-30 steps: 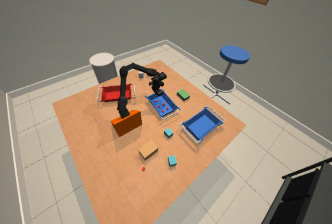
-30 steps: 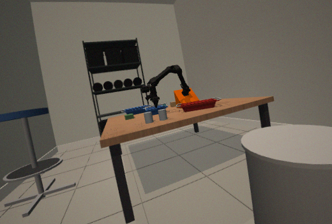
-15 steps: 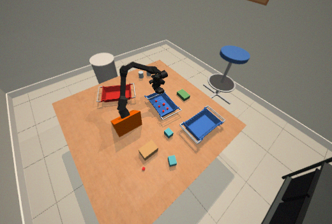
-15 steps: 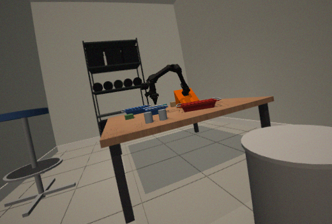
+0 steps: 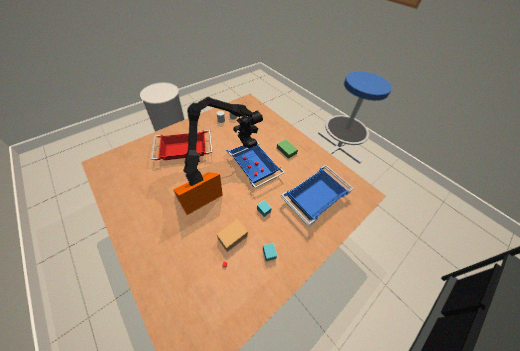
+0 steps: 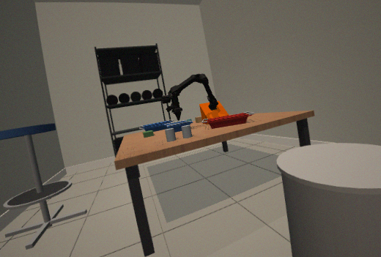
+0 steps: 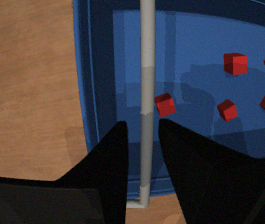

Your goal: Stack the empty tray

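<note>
The loaded blue tray (image 5: 274,164) (image 6: 179,128) (image 7: 90,75) stands mid-table with several small red blocks (image 7: 235,64) on its floor. Its near wire bar (image 5: 269,179) is swung out past the end. Its far bar (image 7: 147,55) shows in the wrist view across the tray's end part, above the floor; its exact tilt is hard to tell. My gripper (image 5: 251,144) (image 6: 178,118) (image 7: 141,128) points down there, partly open, one finger on each side of this bar with gaps showing. The empty blue tray (image 5: 317,194) (image 6: 155,127) lies to the right in the top view, level on the table.
A red tray (image 5: 182,146) (image 6: 228,121) stands left of the loaded tray. An orange block (image 5: 200,194) is by the arm's base. A green block (image 5: 287,148), two teal blocks (image 5: 264,208) (image 5: 270,251), a tan block (image 5: 232,235) and grey cylinders (image 6: 170,135) (image 6: 187,132) also stand around.
</note>
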Robot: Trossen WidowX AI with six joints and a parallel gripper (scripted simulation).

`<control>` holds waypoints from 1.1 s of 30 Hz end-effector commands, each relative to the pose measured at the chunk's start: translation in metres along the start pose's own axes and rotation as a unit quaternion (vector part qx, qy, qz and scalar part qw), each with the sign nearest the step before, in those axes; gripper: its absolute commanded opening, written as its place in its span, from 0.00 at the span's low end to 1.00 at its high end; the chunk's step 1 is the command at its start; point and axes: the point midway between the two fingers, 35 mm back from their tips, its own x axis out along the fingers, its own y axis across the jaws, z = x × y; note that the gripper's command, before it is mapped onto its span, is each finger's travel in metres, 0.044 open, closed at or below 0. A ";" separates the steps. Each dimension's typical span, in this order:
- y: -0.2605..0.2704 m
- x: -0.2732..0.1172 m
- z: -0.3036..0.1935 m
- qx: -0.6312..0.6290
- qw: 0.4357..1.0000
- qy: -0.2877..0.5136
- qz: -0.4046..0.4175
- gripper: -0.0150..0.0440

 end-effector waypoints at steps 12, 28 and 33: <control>-0.001 -0.003 0.001 0.002 1.000 -0.001 0.000 0.40; -0.098 -0.047 0.024 0.001 1.000 0.000 -0.009 0.40; -0.186 -0.033 0.023 0.001 1.000 -0.002 -0.010 0.40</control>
